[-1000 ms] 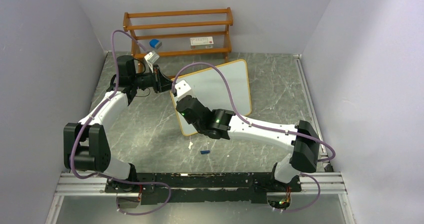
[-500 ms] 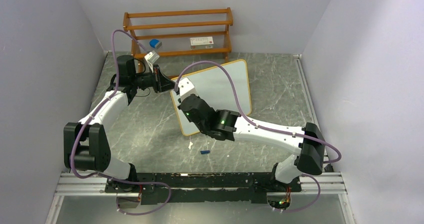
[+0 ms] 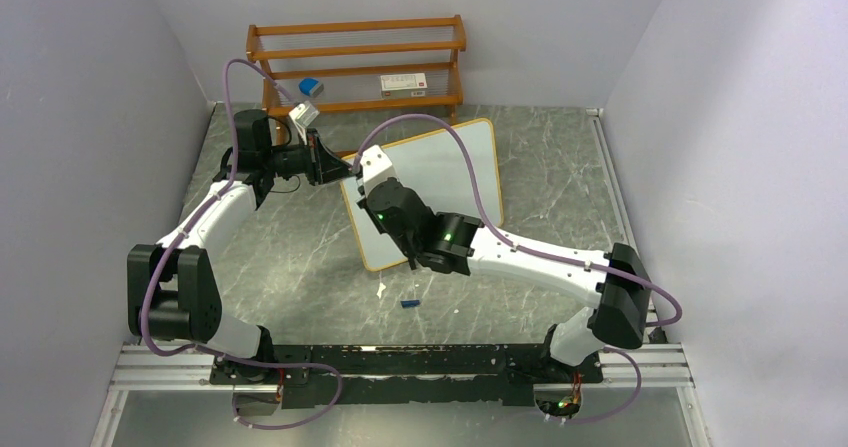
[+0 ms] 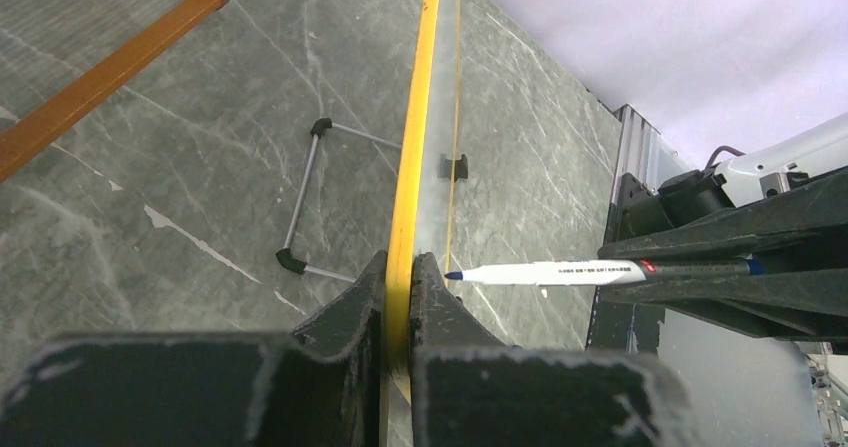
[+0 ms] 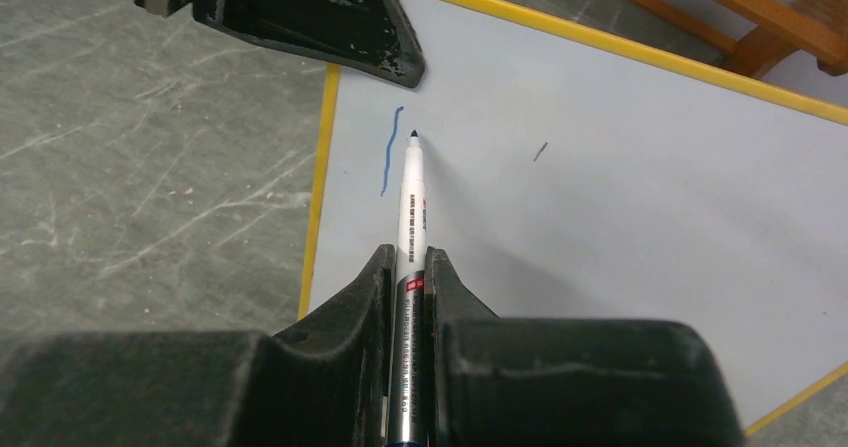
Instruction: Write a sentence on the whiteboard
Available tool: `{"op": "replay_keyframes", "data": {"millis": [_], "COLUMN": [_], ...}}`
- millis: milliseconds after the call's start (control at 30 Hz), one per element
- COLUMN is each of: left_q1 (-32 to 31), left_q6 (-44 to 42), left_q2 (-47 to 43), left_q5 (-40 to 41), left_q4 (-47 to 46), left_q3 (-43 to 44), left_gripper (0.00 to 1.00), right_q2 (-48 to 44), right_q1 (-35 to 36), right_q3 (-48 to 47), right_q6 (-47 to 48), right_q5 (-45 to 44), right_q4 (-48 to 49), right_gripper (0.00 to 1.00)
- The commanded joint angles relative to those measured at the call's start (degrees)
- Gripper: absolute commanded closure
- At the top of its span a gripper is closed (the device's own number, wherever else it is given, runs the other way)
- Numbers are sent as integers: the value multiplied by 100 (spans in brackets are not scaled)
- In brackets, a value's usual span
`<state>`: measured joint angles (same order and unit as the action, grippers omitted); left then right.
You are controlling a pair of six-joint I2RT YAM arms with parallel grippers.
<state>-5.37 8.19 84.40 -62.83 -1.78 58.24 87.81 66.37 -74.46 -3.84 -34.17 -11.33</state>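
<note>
My right tool (image 5: 408, 259) grips the marker (image 5: 411, 202) and stands higher up the board than a second ago, nearer its top-left corner. The tip is just right of the sentence (image 5: 390, 152), so far a single blue line. The whiteboard (image 5: 620, 197) fills the frame ahead, its left edge pinched by my closed left tool (image 4: 400, 267).
</note>
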Motion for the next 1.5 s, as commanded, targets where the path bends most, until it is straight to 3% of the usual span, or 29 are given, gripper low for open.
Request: {"op": "replay_keyframes", "data": {"millis": [0, 1467], "left_q1": [-114, -131], "left_q6": [-704, -751], "left_q2": [235, 277], "left_q5": [659, 671], "left_q4": [503, 567], "left_q3": [-137, -112], "left_gripper": [95, 95], "right_q2": [67, 156], "right_q1": [-1, 4], "right_q3": [-27, -128], "right_q6": [58, 155], "right_q5": [96, -73], "right_q4": [251, 541], "right_gripper": [100, 100]}}
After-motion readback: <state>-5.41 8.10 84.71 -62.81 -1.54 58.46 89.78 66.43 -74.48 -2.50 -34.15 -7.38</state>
